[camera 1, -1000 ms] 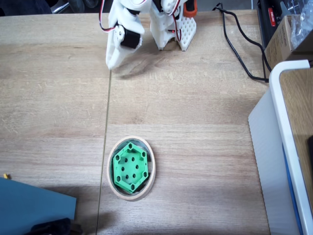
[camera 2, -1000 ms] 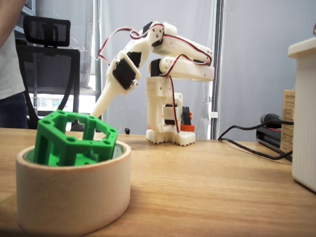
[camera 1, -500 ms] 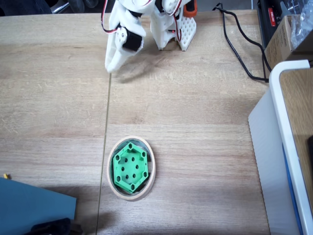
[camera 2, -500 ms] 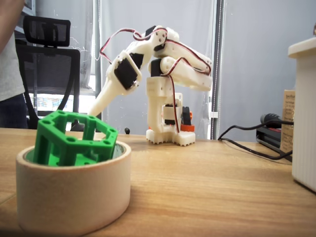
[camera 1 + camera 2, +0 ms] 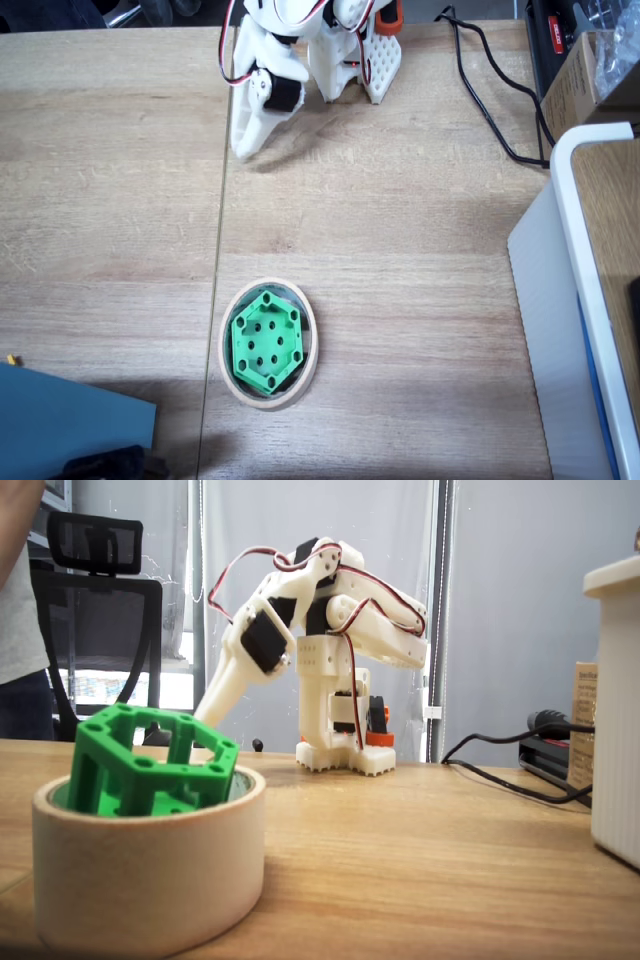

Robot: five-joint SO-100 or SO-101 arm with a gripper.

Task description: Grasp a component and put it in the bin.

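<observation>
The bright green hexagonal plastic component (image 5: 266,341), built of perforated plates joined by corner posts, is seen seated inside the flat beige masking-tape ring (image 5: 228,372) that serves as the bin, near the front edge of the light wooden bench (image 5: 420,300) in the fixed view from above; in the low fixed view the component (image 5: 150,763) is seen tilted, its upper plate standing above the tape wall (image 5: 150,880). The white two-finger hand (image 5: 243,150) is held near the back edge of the bench, close to the arm's white base (image 5: 355,60), well apart from the ring, and nothing is carried in it; its fingers appear drawn together, with no gap made out between them in either fixed view (image 5: 205,712). The placing step is judged to be done, and the step in hand is taken to be the retreat toward rest. Little more is called for next than the arm being folded back clear of the ring, so that the seated part is not disturbed.
</observation>
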